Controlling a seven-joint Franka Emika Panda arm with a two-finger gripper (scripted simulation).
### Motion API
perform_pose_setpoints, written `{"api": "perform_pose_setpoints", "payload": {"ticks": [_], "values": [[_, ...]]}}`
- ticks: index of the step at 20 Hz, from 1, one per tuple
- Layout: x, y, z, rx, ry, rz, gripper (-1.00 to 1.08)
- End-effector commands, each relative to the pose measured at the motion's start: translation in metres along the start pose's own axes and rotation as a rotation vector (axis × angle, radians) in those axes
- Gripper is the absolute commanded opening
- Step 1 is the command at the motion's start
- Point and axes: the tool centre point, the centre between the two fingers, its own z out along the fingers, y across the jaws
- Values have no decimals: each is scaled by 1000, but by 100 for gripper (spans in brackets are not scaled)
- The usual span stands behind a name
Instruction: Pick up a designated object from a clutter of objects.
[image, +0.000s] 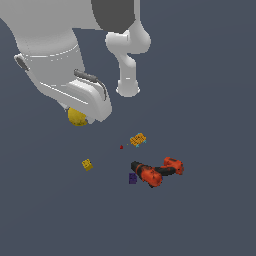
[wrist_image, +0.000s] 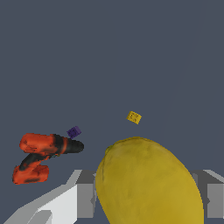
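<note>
The white robot arm's claw (image: 83, 119) is clenched on the small, plain yellow, roundish lump (image: 76, 117). In the wrist view the yellow lump (wrist_image: 148, 181) fills the space between the 2 grey fingers (wrist_image: 85, 199), with 1 finger on each side of it. In the exterior view the lump peeks out from under the white claw housing, toward the exterior view's left. From these pictures I cannot tell if the lump is lifted off the dark grey floor (image: 210, 215) or resting on it.

The other things lie apart from the lump. The orange-and-black power drill (image: 157, 172) lies on its side. A small purple cube (image: 132, 178) sits just beside the drill's black end. An orange-and-cyan block (image: 138, 139) lies between the drill and the claw. A tiny red dot (image: 121, 147) is near that block. A small, angular yellow patterned block (image: 87, 164) sits alone, toward the exterior view's left of the drill.
</note>
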Motion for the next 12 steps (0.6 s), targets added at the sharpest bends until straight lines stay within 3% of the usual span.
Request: {"api": "perform_pose_setpoints", "payload": {"ticks": [1,12], "values": [[1,-7,-16,0,-1,0,-100],[5,-23,-49,1,-1,0,-100]]}}
